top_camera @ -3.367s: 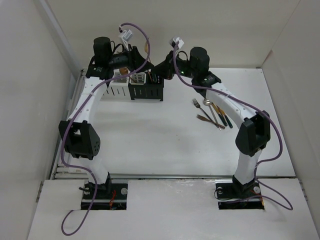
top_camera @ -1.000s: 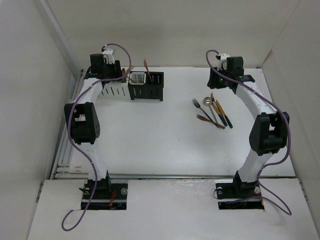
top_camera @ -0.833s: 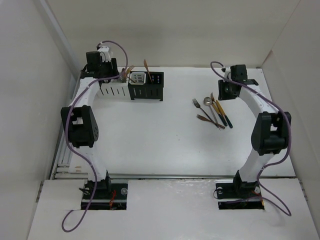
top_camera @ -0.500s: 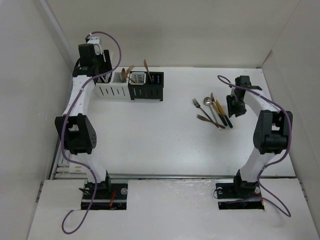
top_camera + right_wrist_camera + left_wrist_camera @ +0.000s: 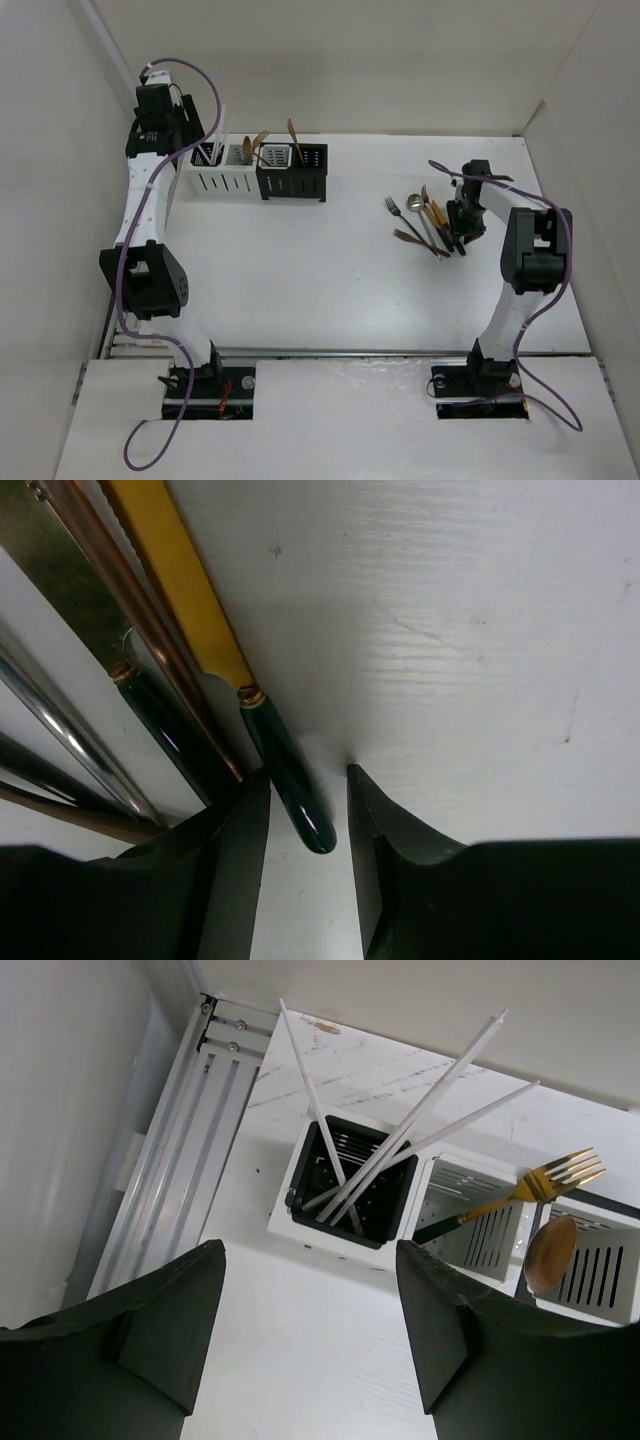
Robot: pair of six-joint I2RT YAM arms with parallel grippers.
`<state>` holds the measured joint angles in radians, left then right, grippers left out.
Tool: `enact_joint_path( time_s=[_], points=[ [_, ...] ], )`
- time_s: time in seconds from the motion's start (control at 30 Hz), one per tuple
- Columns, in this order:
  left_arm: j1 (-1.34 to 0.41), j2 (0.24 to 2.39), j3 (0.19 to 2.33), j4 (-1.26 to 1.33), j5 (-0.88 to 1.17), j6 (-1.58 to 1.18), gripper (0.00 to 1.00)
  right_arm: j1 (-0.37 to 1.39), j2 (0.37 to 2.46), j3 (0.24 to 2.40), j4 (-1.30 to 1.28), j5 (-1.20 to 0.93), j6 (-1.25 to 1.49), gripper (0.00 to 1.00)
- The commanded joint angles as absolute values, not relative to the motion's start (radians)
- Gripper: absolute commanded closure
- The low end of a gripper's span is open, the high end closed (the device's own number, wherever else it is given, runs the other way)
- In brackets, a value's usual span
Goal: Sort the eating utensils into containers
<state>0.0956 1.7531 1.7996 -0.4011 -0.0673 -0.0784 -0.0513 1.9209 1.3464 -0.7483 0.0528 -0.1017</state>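
Over the left end of the caddy row, the left gripper hangs with fingers wide apart, nothing held. The white chopsticks stand in that end caddy, the gold fork in the next one, with the copper spoon beside it. The loose utensils lie well right of the row. The right gripper is low there, fingers parted, straddling the green handle of the gold knife, not clamped.

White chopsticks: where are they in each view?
Top external: the white chopsticks stand in the leftmost white caddy, upper left.
Left wrist: centre of frame, fanning up out of the same caddy.
Right wrist: not in it.
Shared landmark: that caddy, seen from the top external and left wrist views.
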Motion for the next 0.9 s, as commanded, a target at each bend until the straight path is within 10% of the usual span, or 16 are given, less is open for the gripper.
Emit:
enact_joint_path(
  time_s=[0.0, 0.27, 0.47, 0.67, 0.87],
  points=[
    [0.092, 1.706, 1.838, -0.405, -0.095, -0.092, 0.34, -0.048, 1.962, 1.396, -0.73, 0.035, -0.106, 0.58],
    [0.092, 1.697, 1.838, -0.405, -0.138, -0.072, 0.34, -0.048, 2.029, 1.443, -0.739, 0.061, -0.136, 0.62],
    [0.092, 1.697, 1.838, -0.405, -0.138, -0.063, 0.25, -0.048, 2.052, 1.474, -0.739, 0.112, -0.146, 1.0],
    [0.092, 1.697, 1.838, -0.423, -0.12, -0.092, 0.03, -0.048, 1.967, 1.514, -0.75, 0.205, -0.135, 1.0],
    [0.092, 1.706, 1.838, -0.442, -0.057, -0.109, 0.1, 0.001, 1.804, 1.595, -0.669, 0.248, -0.11, 1.0]
  ],
)
